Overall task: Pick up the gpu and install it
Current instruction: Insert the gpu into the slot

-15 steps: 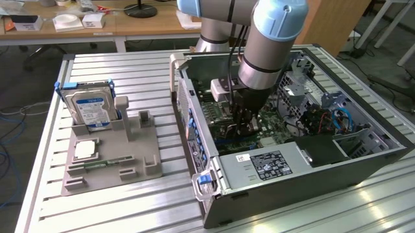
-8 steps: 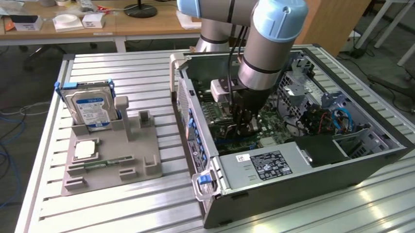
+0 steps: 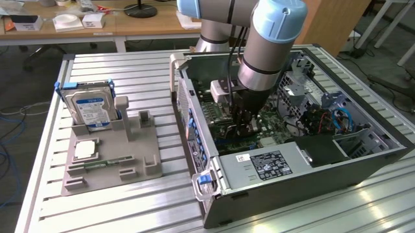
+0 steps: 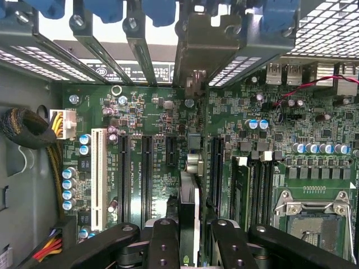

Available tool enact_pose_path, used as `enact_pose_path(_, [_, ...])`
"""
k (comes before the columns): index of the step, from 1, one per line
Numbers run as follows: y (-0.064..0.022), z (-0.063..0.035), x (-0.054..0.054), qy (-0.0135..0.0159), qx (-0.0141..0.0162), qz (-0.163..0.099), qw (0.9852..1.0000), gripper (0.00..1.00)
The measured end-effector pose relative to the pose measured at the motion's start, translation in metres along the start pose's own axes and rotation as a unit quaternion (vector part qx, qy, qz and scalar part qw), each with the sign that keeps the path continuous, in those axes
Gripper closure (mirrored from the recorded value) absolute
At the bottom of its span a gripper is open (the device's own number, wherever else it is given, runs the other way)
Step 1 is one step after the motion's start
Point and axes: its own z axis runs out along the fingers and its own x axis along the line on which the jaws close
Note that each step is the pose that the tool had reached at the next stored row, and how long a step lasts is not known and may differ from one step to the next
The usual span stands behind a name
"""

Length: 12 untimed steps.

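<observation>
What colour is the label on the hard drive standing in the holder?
Blue and white, on the hard drive; the exterior view shows it best.

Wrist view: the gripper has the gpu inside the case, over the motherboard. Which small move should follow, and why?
Probably a slow, straight push toward the motherboard. The gripper is shut on the gpu, which stands edge-on and runs parallel to the long expansion slots beside it. Whether its lower edge already meets a slot is hidden, so go gently.
</observation>
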Motion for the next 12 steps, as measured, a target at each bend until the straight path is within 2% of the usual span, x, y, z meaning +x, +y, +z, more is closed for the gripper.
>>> enact_pose_path(12, [0.0, 0.0019, 0.0001, 0.0, 0.0, 0.0, 1.0, 0.73])
